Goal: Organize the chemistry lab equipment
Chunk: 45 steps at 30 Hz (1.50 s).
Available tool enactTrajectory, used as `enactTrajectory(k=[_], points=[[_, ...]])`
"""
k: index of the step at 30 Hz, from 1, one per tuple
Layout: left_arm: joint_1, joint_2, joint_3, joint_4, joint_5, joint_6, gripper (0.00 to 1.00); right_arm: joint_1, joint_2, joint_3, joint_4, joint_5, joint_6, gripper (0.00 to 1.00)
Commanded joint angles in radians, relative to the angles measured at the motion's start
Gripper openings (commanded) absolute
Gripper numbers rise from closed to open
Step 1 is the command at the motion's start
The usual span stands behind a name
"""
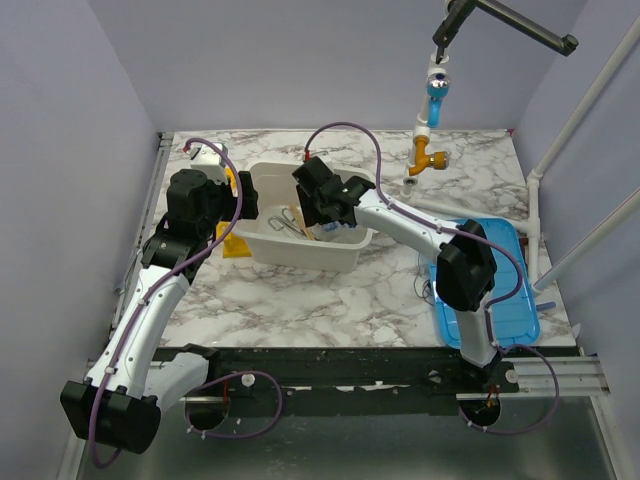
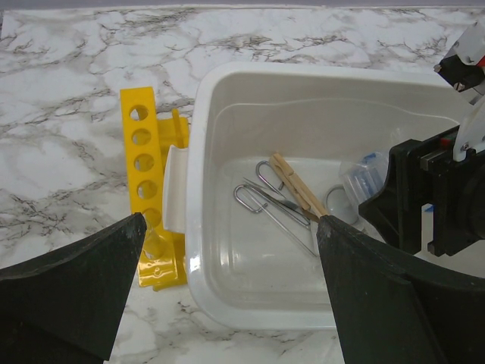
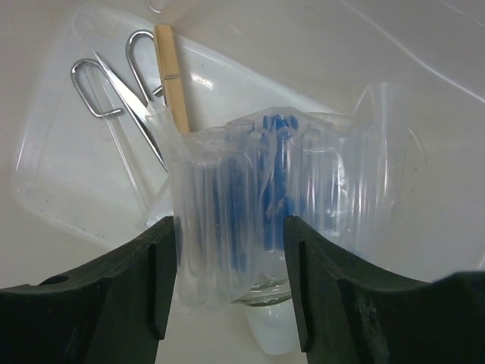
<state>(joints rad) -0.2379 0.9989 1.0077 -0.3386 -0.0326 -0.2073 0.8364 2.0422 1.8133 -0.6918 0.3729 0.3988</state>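
right gripper (image 3: pixel 229 227): jaws opening to let go of the clear plastic bag with blue contents (image 3: pixel 258 167), pads at its sides, spanning only part of its width. the bag sits low inside the white rectangular plastic bin (image 1: pixel 300 255), toward its right end, above a piece of clear glassware (image 3: pixel 265 299). cannot tell whether the bag's weight rests on anything yet.

silver scissor-like metal tongs (image 2: pixel 276 206) and tan wooden stick (image 2: pixel 297 186) lie on the bin floor, touching each other, just beside the bag.

left gripper (image 2: pixel 231 221): released, jaws wide, holding nothing, hovers over the bin's left wall. yellow holed tube rack (image 2: pixel 150 182) lies outside the bin on the marble table (image 2: pixel 68 114), against that wall.

step in hand (judgement): setting the bag down in the bin. the next move calls for the right jaws to finish opening, then a straight lift so the thin film does not cling and drag out. the rack looks like the remaining item, and the left gripper is nearest to it.
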Motion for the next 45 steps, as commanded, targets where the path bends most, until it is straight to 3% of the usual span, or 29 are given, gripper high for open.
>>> enactTrajectory(k=[1, 7, 16, 25, 32, 42, 45], points=[[-0.003, -0.002, 0.021, 0.007, 0.01, -0.009, 0.99, -0.005, -0.016, 0.031, 0.018, -0.012, -0.008, 0.63], [-0.003, -0.002, 0.021, 0.008, 0.018, -0.014, 0.99, -0.005, -0.079, 0.035, 0.02, -0.059, -0.03, 0.76], [-0.003, 0.005, 0.024, 0.0, 0.083, -0.043, 0.99, -0.003, -0.243, 0.002, -0.032, -0.115, -0.027, 0.81], [-0.003, -0.04, -0.048, -0.023, 0.094, -0.041, 0.98, -0.004, -0.525, -0.24, -0.153, 0.009, 0.077, 0.83], [-0.003, 0.011, -0.028, -0.075, 0.041, -0.052, 0.81, -0.033, -0.698, -0.448, -0.212, 0.091, 0.178, 0.87], [-0.003, 0.064, -0.013, -0.109, -0.029, -0.053, 0.72, -0.215, -0.797, -0.68, -0.176, 0.16, 0.189, 0.88], [-0.003, 0.087, -0.002, -0.127, -0.039, -0.056, 0.66, -0.235, -0.782, -0.712, -0.158, 0.209, 0.186, 0.95]])
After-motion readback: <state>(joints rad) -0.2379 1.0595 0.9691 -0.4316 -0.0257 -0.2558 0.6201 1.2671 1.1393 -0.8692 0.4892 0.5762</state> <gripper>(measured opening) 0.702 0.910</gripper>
